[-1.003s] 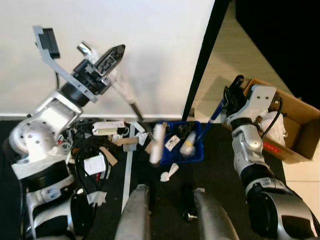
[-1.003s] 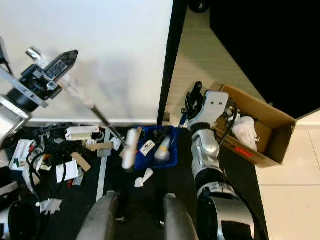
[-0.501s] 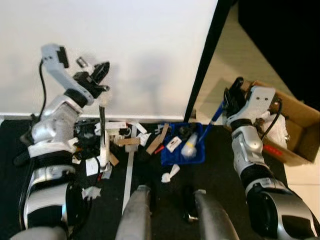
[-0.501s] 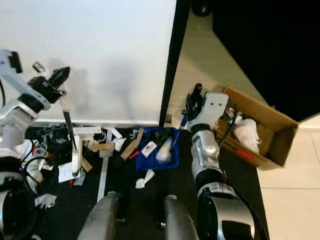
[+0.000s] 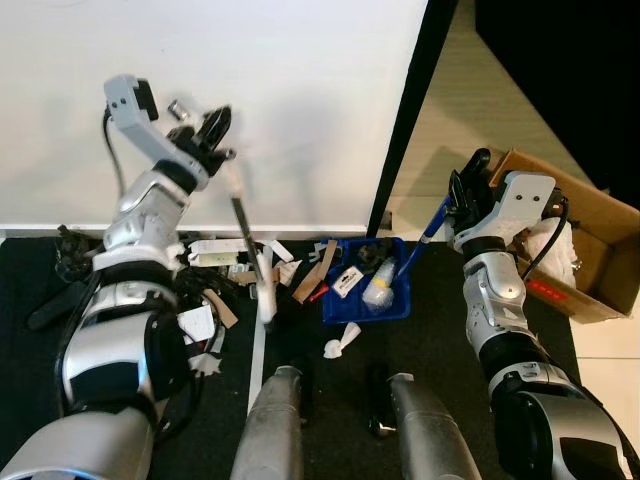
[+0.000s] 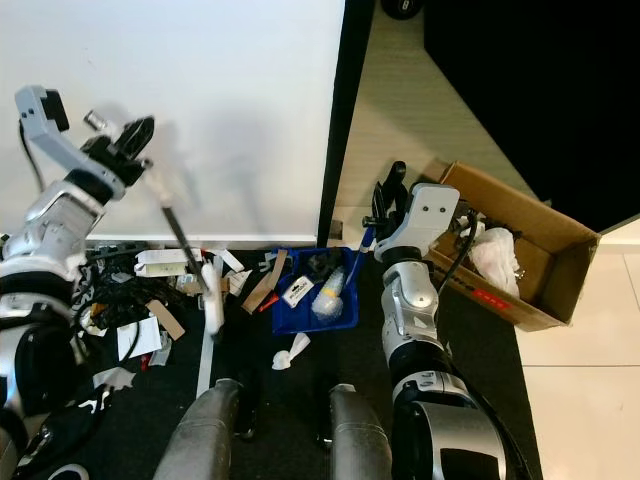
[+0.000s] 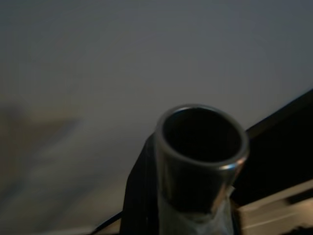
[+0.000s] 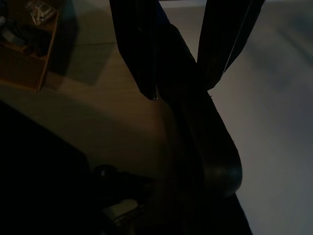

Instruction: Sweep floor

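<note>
My left gripper [image 5: 212, 132] is raised before the white wall, shut on the upper end of a broom handle [image 5: 240, 215]. The stick slants down to a white broom head [image 5: 266, 290] resting among litter on the dark mat. The handle's metal tube end [image 7: 201, 147] shows close up in the left wrist view. My right gripper [image 5: 466, 182] is shut on the blue handle [image 5: 432, 228] of a blue dustpan [image 5: 392, 306]. The pan sits tilted on the floor and holds a white bottle [image 5: 376, 289] and scraps. The fingers [image 8: 142, 54] clamp the dark handle [image 8: 195, 122].
Paper, cardboard strips [image 5: 318, 270] and cables [image 5: 170, 290] lie scattered left of the pan. A crumpled white scrap [image 5: 340, 343] lies before it. A black door post [image 5: 405, 120] stands behind. An open cardboard box [image 5: 590, 255] is at the right. My legs [image 5: 275, 420] are below.
The left arm swung the broom: its head went from beside the dustpan out to the left, then back to the middle of the litter. The right arm and dustpan stayed put.
</note>
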